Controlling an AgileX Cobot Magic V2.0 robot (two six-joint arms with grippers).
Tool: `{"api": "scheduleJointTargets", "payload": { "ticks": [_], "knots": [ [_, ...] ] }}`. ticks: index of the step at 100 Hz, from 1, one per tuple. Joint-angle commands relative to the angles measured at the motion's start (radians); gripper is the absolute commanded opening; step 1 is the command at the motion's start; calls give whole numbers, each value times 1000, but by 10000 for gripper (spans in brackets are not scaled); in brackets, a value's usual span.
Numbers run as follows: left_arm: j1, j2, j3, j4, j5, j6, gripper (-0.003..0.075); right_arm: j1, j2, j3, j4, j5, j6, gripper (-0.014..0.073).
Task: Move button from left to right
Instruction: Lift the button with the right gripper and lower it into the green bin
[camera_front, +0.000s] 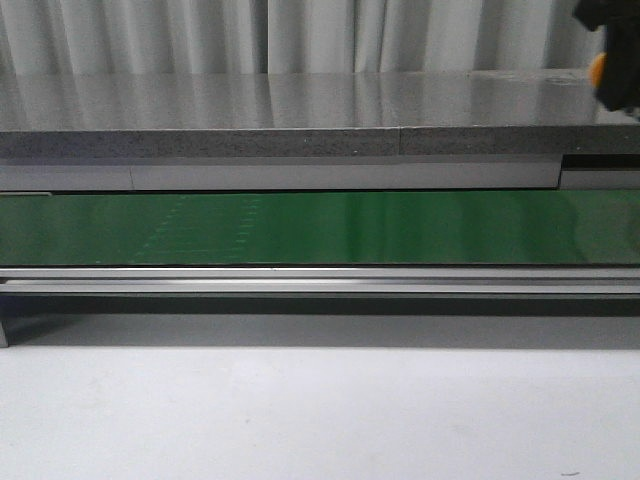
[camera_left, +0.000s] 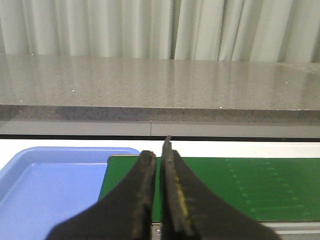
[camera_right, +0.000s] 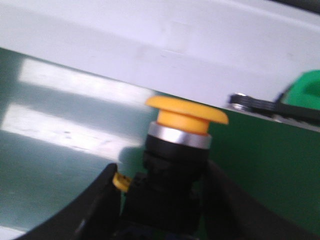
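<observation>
On my left, my left gripper (camera_left: 158, 200) shows only in its own wrist view; its two dark fingers (camera_left: 142, 190) stand nearly together, a thin slit between them, with nothing held; I call it narrow and empty. Beyond those fingers, in that view, lies a blue tray (camera_left: 45, 185), and just beside the tray begins the green belt (camera_left: 240, 185) of the conveyor; behind both runs a speckled grey counter (camera_left: 160, 85), and behind that hang pale curtains (camera_left: 100, 27).

In the front view the green belt (camera_front: 320, 228) stretches across the whole width, its metal rail (camera_front: 320, 283) along the near edge, the grey counter (camera_front: 280, 110) beyond it and the white tabletop (camera_front: 320, 410) in the foreground.

At the far right of that view, near the top corner, a dark shape with a spot of orange (camera_front: 598, 68) peeks in; too little of it shows for me to say what it is.

My right gripper (camera_right: 160, 210) is clear in its wrist view; its black fingers (camera_right: 97, 210) close on either side of the button (camera_right: 180, 150), gripping the black body; the round orange-yellow cap (camera_right: 186, 111) stands above the silvery band, tilted a little. The button is held over the green belt (camera_right: 260, 165); whether it touches the belt I cannot tell. Further off a bright green object (camera_right: 307, 90) shows at the edge, with a black ridged part (camera_right: 255, 102) beside it.
</observation>
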Motion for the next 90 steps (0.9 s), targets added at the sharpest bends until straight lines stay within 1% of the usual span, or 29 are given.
{"api": "scheduleJointTargets", "payload": {
  "ticks": [1,11,20,38,69,90],
  "knots": [
    [-7,10,-28,-14,-79,1,5,-99,-45,-34,-47,-13,-10,216],
    [-7,10,-28,-14,-79,1,5,-213,-40,-34,-62,-23,-10,216],
    [-7,10,-28,-14,-79,1,5,-300,-33,-34,-62,-68,-10,216],
    [-7,10,-28,-14,-79,1,5,-402,5,-34,-67,-157,-10,216],
    [-7,10,-28,-14,-79,1,5,-483,180,-34,-89,-203,-10,216],
    [-7,10,-28,-14,-79,1,5,-491,282,-34,-89,-183,-10,216]
  ]
}}
